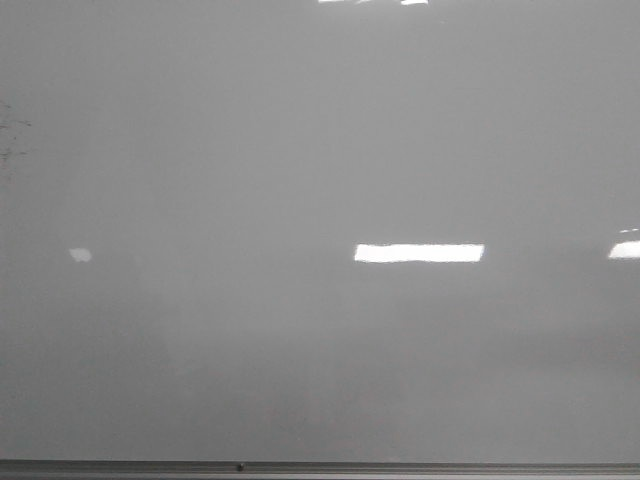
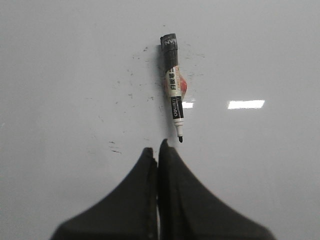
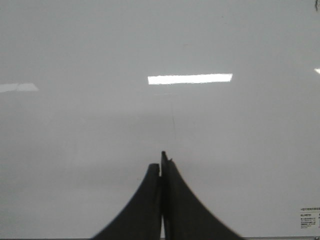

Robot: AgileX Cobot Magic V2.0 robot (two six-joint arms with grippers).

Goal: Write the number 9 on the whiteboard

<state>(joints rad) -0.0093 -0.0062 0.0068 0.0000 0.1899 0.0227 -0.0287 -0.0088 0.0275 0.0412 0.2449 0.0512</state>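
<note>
Whiteboard (image 1: pixel 320 150) bare of any drawn figure, marker (image 2: pixel 173 90) lying uncapped just beyond the left gripper (image 2: pixel 157 150), tip towards it, left and right gripper (image 3: pixel 162 160) fingers pressed together, holding nothing

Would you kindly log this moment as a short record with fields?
whiteboard: blank in the front view, no 9 drawn
marker: uncapped, lying on the board ahead of the left tool, not held
left tool: shut, empty
right tool: shut, empty
smudges: faint dark specks around the marker
</note>
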